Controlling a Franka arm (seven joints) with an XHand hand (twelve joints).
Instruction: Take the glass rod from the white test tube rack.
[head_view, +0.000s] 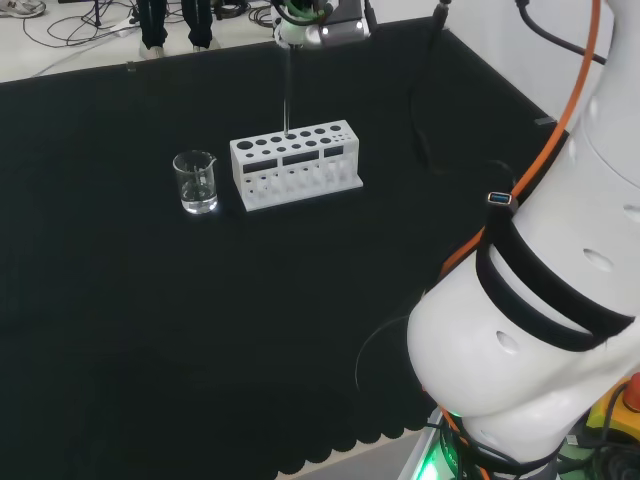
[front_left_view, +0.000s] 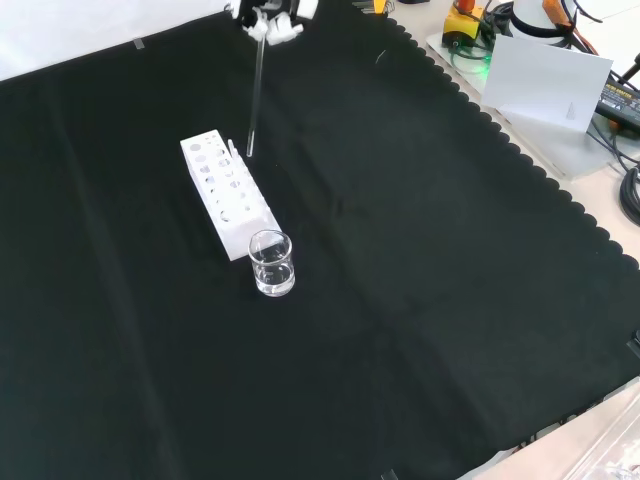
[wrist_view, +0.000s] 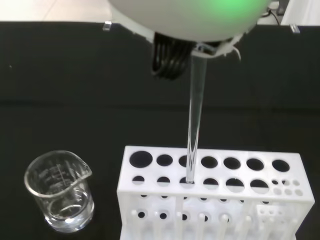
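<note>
Closest to my head camera sits the arm's own white link (head_view: 540, 330), bulking up the right side of that view. Beyond it the black cloth (head_view: 150, 350) covers the bench. On the cloth I see the white test tube rack (head_view: 294, 163), its top pierced with rows of round holes, and just beside its end a small clear glass beaker (head_view: 196, 181) — in the front view the beaker (front_left_view: 271, 263) stands at the rack's (front_left_view: 226, 193) near end, almost touching it.

Over the rack hangs the hand (front_left_view: 270, 18), at the top edge of the front view, its fingers pinched together on the upper end of the glass rod (front_left_view: 254, 95). I see the rod (head_view: 288, 88) hanging upright from that grip. From the wrist camera the rod's (wrist_view: 194, 122) lower tip lies over one of the rack's (wrist_view: 215, 190) holes — whether it is inside the hole or just above it, I cannot tell.
</note>
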